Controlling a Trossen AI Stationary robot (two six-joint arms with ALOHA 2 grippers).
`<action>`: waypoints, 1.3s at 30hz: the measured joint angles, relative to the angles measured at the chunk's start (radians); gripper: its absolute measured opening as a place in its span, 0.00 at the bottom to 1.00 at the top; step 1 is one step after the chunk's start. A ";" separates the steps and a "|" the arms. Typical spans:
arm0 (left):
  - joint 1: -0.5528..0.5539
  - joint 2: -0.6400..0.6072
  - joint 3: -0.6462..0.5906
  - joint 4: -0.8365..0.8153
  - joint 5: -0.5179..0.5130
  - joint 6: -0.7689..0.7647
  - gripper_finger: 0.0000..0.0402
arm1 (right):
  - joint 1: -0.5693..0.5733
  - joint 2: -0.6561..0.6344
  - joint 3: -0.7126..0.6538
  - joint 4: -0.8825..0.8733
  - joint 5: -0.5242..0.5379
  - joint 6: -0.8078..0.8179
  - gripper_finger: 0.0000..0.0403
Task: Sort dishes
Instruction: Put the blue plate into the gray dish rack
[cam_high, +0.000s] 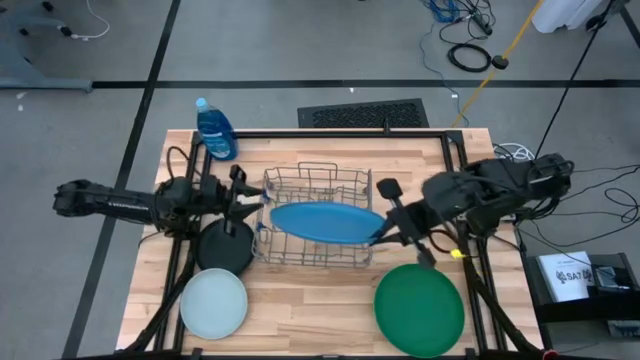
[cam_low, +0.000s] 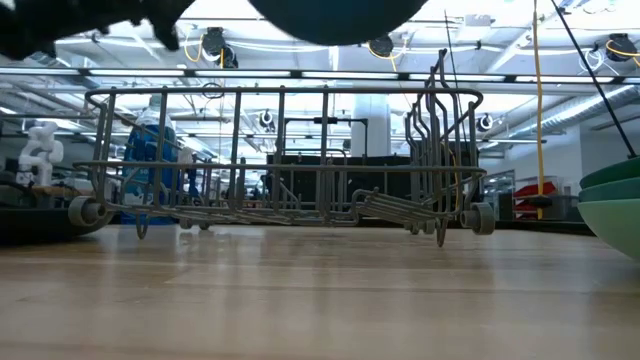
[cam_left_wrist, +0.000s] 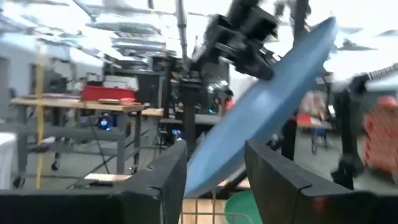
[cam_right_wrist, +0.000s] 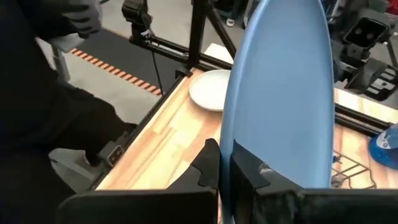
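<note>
My right gripper (cam_high: 380, 236) is shut on the large blue plate (cam_high: 325, 222), which hangs tilted above the grey wire rack (cam_high: 315, 180). The plate's underside shows at the top of the low view (cam_low: 335, 15). My left gripper (cam_high: 258, 205) is open at the plate's left rim. In the left wrist view its fingers stand on either side of that rim (cam_left_wrist: 208, 168); I cannot tell whether they touch it. The black plate (cam_high: 225, 247) and the pale plate (cam_high: 213, 303) lie flat at the front left. The dark green plate (cam_high: 419, 308) lies at the front right on a light green one (cam_low: 612, 215). My right gripper pinches the blue plate's right rim (cam_right_wrist: 239, 149) between its two fingers (cam_right_wrist: 210, 167), one on each face. The fingers come from the table's right, slanting down. The plate is lifted clear of the rack, tilted, its far end reaching toward my left gripper.
A blue soap bottle (cam_high: 215, 130) stands at the far left corner behind the rack. There is bare wood in front of the rack, between the pale plate and the green plates (cam_high: 310, 310). The table's frame rails run along both sides.
</note>
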 joint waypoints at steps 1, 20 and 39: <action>-0.007 0.028 0.023 -0.002 0.015 0.030 0.42 | -0.009 0.006 0.000 0.004 -0.012 -0.005 0.01; -0.032 0.181 0.112 0.001 0.273 0.168 0.42 | -0.033 0.046 -0.002 0.009 -0.066 -0.026 0.01; -0.031 0.249 0.110 0.071 0.228 0.182 0.31 | -0.046 0.046 0.001 0.035 -0.090 -0.048 0.01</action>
